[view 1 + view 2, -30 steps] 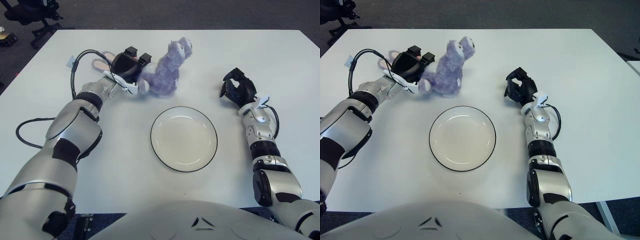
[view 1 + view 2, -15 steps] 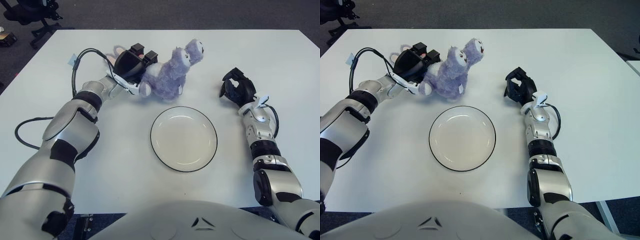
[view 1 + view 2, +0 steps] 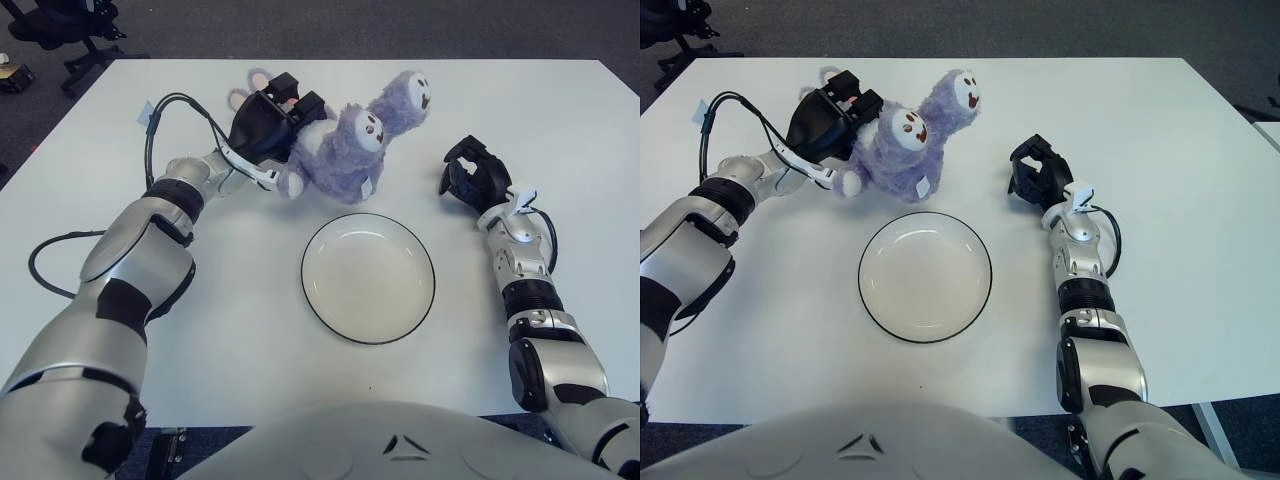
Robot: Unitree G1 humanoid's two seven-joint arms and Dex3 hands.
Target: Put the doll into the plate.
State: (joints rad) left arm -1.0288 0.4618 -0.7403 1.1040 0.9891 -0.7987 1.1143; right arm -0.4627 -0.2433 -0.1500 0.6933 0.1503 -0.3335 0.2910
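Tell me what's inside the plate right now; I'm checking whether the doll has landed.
Nothing lies in the plate; its whole inner surface shows bare. The purple doll is beyond its far rim, gripped by the left hand. The right hand shows to the plate's right.

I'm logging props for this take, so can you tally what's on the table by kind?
Purple plush doll: 1, gripped by the left hand beyond the plate
White plate with dark rim: 1, nothing in it
Total: 2
The right hand shows right of the plate, holding nothing.
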